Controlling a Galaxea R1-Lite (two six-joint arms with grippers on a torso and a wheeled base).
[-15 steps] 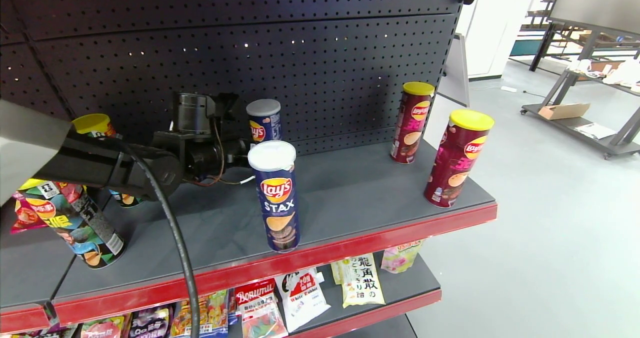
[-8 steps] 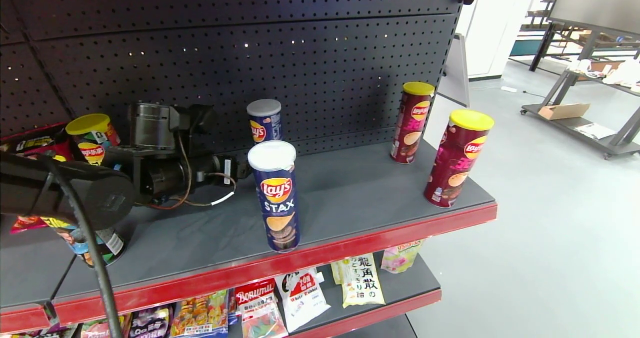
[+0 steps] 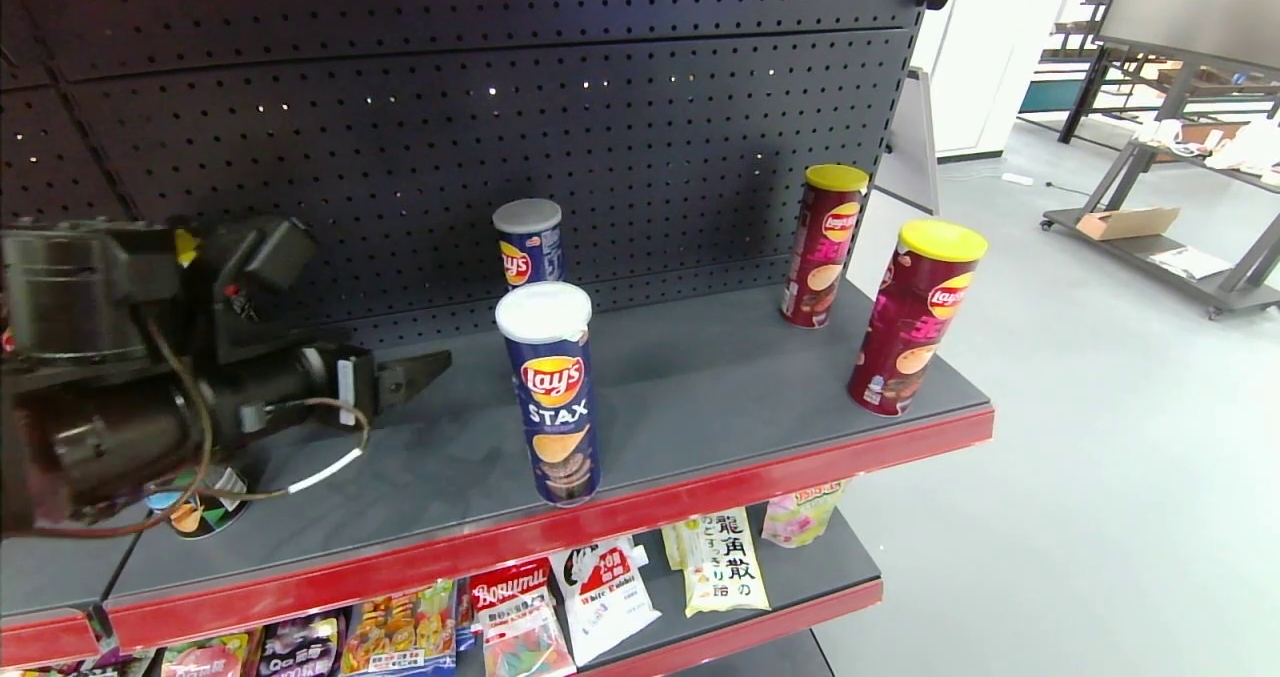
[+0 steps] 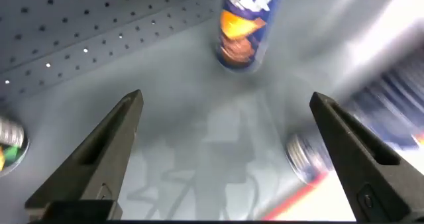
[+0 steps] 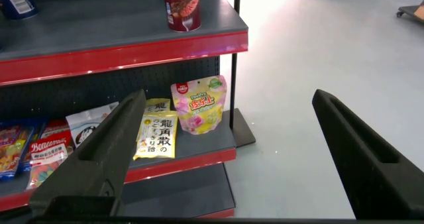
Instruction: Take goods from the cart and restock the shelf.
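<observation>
I judge one placing complete: the front blue can (image 3: 550,392) stands upright at the front edge of the shelf (image 3: 700,397), free of any grip. My left pincer (image 3: 432,367) hangs empty, fingers apart; the can lies near, at its 3 o'clock, not touching. The right pincer (image 5: 228,118) is also apart and empty. More restocking likely remains.

The shelf (image 3: 700,387) holds two blue chip cans (image 3: 551,397) (image 3: 527,242), two maroon chip cans (image 3: 915,322) (image 3: 826,247), two partly hidden cans (image 3: 195,515).
</observation>
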